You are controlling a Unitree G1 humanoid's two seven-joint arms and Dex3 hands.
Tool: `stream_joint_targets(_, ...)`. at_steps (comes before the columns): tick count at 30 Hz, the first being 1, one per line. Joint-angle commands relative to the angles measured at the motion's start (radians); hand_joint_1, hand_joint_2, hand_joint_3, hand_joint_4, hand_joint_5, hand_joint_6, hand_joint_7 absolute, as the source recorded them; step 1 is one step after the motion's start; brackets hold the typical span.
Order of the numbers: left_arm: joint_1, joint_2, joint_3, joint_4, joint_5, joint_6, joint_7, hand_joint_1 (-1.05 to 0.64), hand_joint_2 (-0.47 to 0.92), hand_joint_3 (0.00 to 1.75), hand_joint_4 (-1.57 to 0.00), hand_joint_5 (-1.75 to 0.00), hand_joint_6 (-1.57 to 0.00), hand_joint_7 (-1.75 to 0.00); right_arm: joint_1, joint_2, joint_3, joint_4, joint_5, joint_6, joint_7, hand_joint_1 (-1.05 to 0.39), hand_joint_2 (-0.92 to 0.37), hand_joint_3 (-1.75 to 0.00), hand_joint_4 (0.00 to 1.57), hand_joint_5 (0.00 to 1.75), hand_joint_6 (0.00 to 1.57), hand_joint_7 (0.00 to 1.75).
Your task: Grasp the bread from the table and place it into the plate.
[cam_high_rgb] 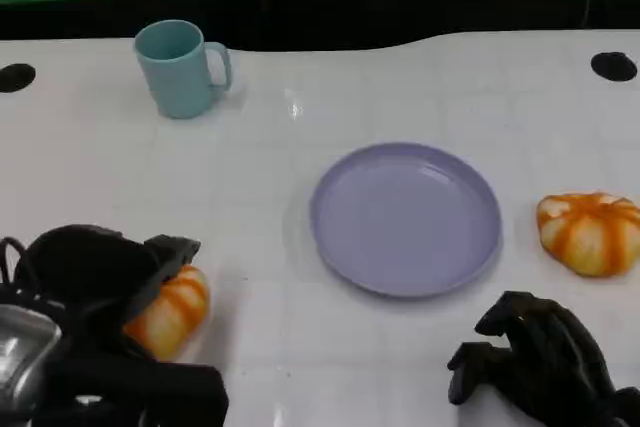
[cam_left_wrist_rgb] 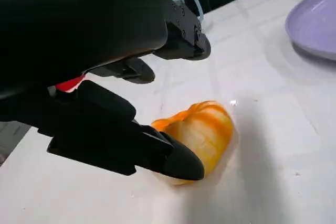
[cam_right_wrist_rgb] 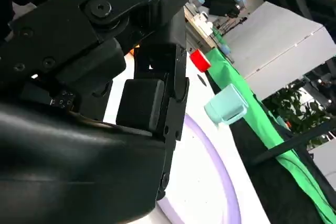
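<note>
**Left hand reaching open for the near bread, plate sitting bare**

You are looking at the left hand [cam_high_rgb: 105,282] sitting low at the near left of the white table [cam_high_rgb: 300,117], draped over one end of an orange-striped bread [cam_high_rgb: 172,311]; in the left wrist view its fingers [cam_left_wrist_rgb: 178,161] are bracketing that bread [cam_left_wrist_rgb: 202,132] widely, one lying against the near side of the loaf and the others arching over the far side; they are not yet gripping it, and the loaf is resting flat on the table surface. The lavender plate [cam_high_rgb: 405,217] is lying in the middle of the table, to the right of this bread and well apart from it; nothing is lying in it. A second bread [cam_high_rgb: 590,232] is sitting just beyond the plate's right rim, near but not touching it. Your right hand [cam_high_rgb: 540,357] is resting at the near right of the table, in front of that second loaf and apart from it; its fingers are curling downward and holding nothing. A light blue mug [cam_high_rgb: 183,67] is standing upright at the far left, its handle pointing right; the right wrist view is catching the same mug [cam_right_wrist_rgb: 226,104] past the plate's rim [cam_right_wrist_rgb: 220,177], with a green cloth [cam_right_wrist_rgb: 283,145] running behind the table edge.
</note>
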Motion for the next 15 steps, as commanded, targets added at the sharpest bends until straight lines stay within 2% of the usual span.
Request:
stream_joint_targets(1,-0.055,0.011,-0.06,0.125,0.026,0.014,0.022,-0.75,0.86,0.0,-0.36,-0.06,-0.24,0.0,0.009,-0.006,-0.004,-0.013,0.01,0.01,-0.002,-1.03,-0.71,0.0,1.57,0.7,1.57,0.31)
stream_joint_targets(15,-0.162,-0.001,-0.179,0.394,0.005,0.03,0.131,-0.73,0.86,0.0,-0.36,-0.03,-0.21,0.0,0.014,-0.006,0.001,-0.02,0.003,0.012,-0.005,-1.03,-0.71,0.0,1.57,0.72,1.57,0.34)
